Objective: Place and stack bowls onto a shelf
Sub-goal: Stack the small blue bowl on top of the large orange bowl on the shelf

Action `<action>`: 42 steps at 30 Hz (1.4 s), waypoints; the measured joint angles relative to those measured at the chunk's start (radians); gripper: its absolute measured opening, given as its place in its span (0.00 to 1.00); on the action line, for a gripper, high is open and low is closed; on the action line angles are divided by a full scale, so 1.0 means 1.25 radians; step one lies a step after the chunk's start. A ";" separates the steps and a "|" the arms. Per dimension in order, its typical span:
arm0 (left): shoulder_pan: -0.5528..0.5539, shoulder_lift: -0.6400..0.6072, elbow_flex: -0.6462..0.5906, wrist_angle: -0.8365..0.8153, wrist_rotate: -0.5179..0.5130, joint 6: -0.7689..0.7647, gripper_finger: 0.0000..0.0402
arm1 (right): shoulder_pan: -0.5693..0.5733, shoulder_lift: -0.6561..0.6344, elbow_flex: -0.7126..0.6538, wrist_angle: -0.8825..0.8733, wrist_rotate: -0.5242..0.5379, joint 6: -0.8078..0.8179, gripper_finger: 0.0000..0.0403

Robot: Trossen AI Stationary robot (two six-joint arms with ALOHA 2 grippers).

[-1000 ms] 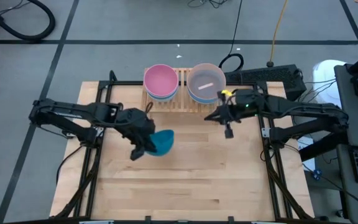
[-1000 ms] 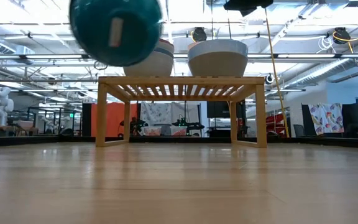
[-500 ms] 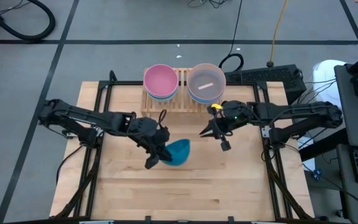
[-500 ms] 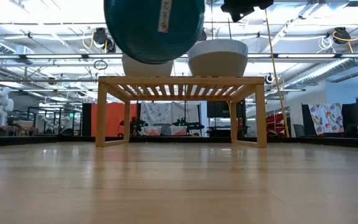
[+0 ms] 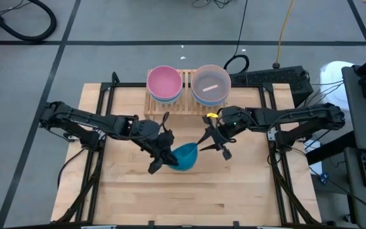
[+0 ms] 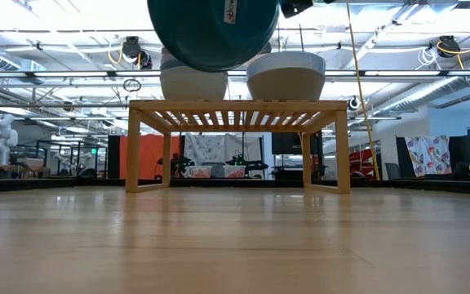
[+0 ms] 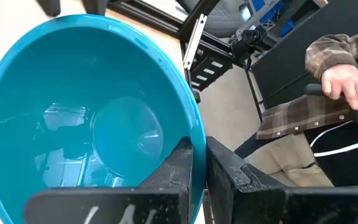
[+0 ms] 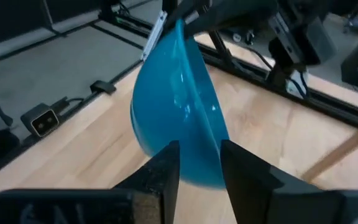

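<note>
A teal bowl (image 5: 186, 156) hangs tilted above the table's middle, its base turned toward the near edge (image 6: 215, 33), with my left gripper (image 5: 170, 159) shut on it. My right gripper (image 5: 210, 145) is open at the bowl's right side. Its two fingers (image 8: 166, 168) stand on either side of the bowl's rim (image 8: 194, 134), and I see no touch. On the far side stands the wooden shelf (image 5: 186, 102). It carries a pink-topped stack of bowls (image 5: 164, 83) and a grey-topped stack (image 5: 210, 84). My left gripper pinches the teal bowl's rim (image 7: 194, 134), one finger inside the bowl and one outside the wall. The fingers come roughly level from the table's left. The bowl is lifted clear of the table and tilted, its opening turned up and away from the near edge.
Black arm frames (image 5: 100, 159) run along both sides of the table. A keyboard (image 5: 272, 77) lies beyond the right edge. A person's hand and plaid sleeve (image 7: 344, 87) show beyond the table. Bare wood (image 5: 183, 197) lies toward the near edge.
My left gripper has carried the teal bowl toward the table's right and near edge, still clear of the table. My right gripper has come from beside the shelf toward the bowl, going near and left, and has opened around the bowl's rim.
</note>
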 joint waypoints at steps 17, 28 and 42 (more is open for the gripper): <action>-0.005 0.000 0.000 -0.006 0.006 0.022 0.06 | -0.008 0.063 0.000 0.097 -0.098 0.015 0.18; -0.004 -0.003 0.000 -0.012 0.015 0.027 0.06 | -0.019 0.126 -0.001 0.169 -0.225 0.046 0.08; -0.002 -0.002 0.000 -0.003 -0.001 0.035 0.06 | -0.029 0.126 -0.002 0.196 -0.231 0.034 0.26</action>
